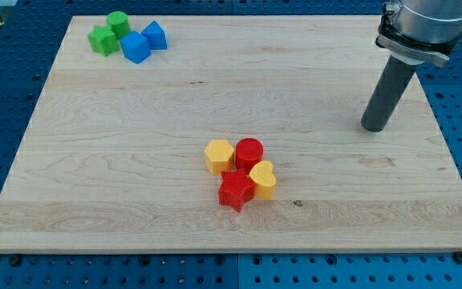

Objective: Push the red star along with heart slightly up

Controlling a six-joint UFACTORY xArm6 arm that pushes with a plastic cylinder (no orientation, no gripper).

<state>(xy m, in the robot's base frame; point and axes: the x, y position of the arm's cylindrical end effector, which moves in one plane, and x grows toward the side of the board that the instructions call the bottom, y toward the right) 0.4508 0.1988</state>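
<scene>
A red star (236, 191) lies on the wooden board (135, 160) at the view's lower middle. A yellow heart (263, 179) touches its right side. A red round block (249, 152) sits just above them, and a yellow hexagon (219, 156) is to that block's left. My tip (374, 127) rests on the board far to the view's upper right of this cluster, well apart from all blocks.
At the view's top left sit a green round block (118, 23), a green star-like block (102, 39), a blue block (135, 47) and another blue block (155, 35), bunched together. The board's edges border a blue perforated table.
</scene>
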